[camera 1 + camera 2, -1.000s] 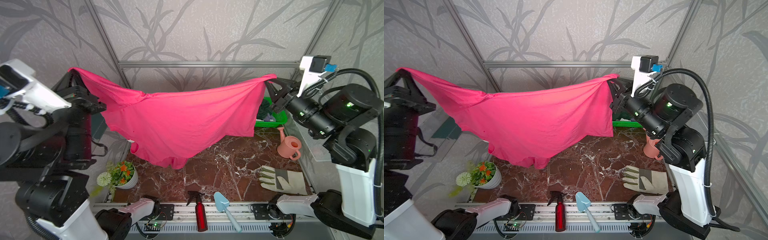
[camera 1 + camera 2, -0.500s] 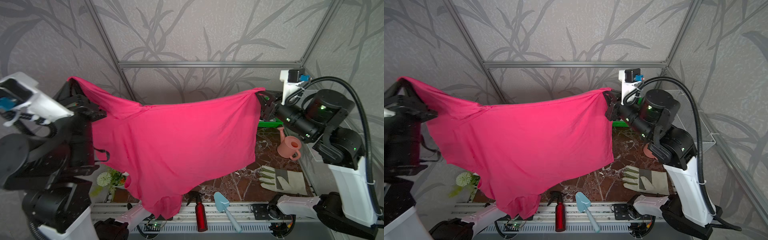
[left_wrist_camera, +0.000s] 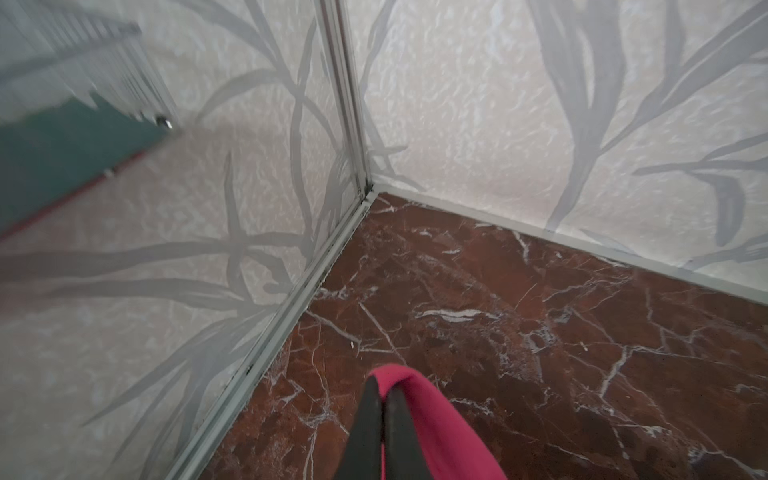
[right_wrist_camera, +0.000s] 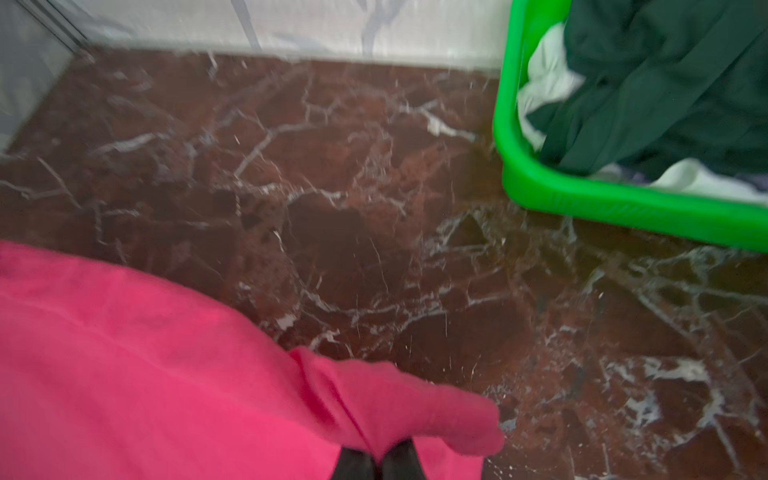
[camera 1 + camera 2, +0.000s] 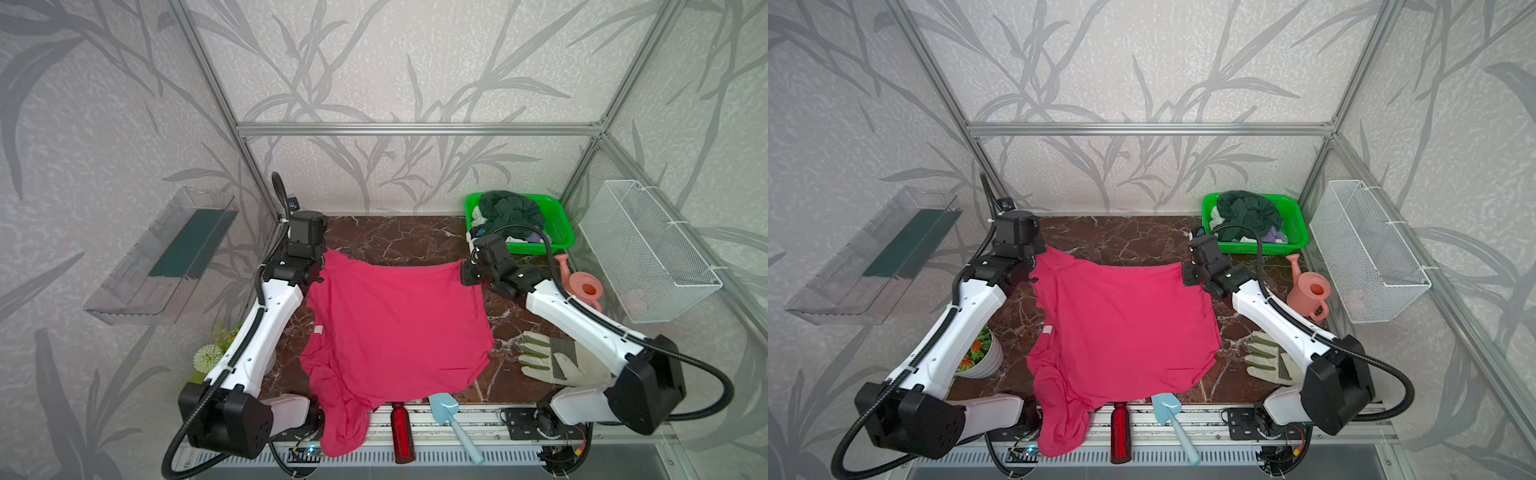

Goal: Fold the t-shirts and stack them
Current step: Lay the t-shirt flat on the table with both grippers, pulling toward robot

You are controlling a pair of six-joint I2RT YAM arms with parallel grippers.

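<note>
Pink t-shirt [image 5: 395,332] lies spread on the table [image 5: 395,237], its far edge strung between the two sets of jaws and its near end spilling off the table's front edge, close to a red bottle [image 5: 401,432] and a blue trowel [image 5: 451,415]. In the left wrist view the left jaws are pinched tight on one far corner, with pink cloth [image 3: 440,424] folded round one side of them. In the right wrist view the right jaws are likewise closed on the other far corner, cloth [image 4: 374,399] bunched just ahead of them.

It looks thin, light and quite limp: the edge between the jaws dips slightly, and the near end has crumpled where nothing supports it. Such cloth should grip well and not tear under a gentle pull, though it probably stretches and slumps once tension goes. Hems, seams and corners seem the best places to hold, two at a time. The white label [image 5: 319,329], back from the left jaws, likely marks the neck.

Just beyond the right jaws a green basket [image 5: 559,232] holds a crumpled dark green t-shirt [image 5: 511,212] over paler cloth, awaiting their turn
</note>
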